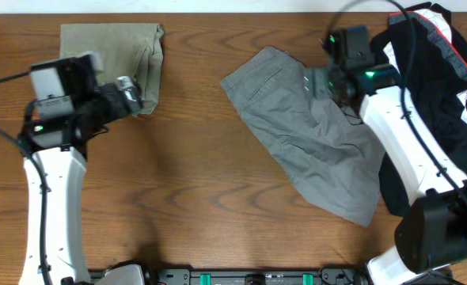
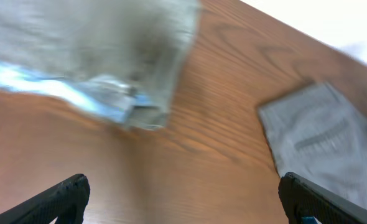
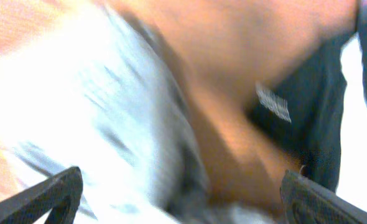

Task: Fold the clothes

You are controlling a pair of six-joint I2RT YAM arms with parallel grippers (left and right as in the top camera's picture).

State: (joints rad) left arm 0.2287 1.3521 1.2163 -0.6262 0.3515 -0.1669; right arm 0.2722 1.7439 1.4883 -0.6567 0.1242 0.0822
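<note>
Khaki shorts (image 1: 119,51): folded flat, well left of the grey shorts (image 1: 313,142), at the far edge of the wooden surface (image 1: 194,206).
Left hand (image 2: 183,200): fingers spread wide and empty, beside the khaki shorts' near corner, well left of the grey shorts.
Grey shorts: lying rumpled on the surface.
Right hand (image 3: 182,199): fingers wide apart, gripping nothing, over the grey shorts' far right edge; wrist view blurred.
Black top (image 1: 443,55): heaped just right of the grey shorts, with white and red stripes showing.
</note>
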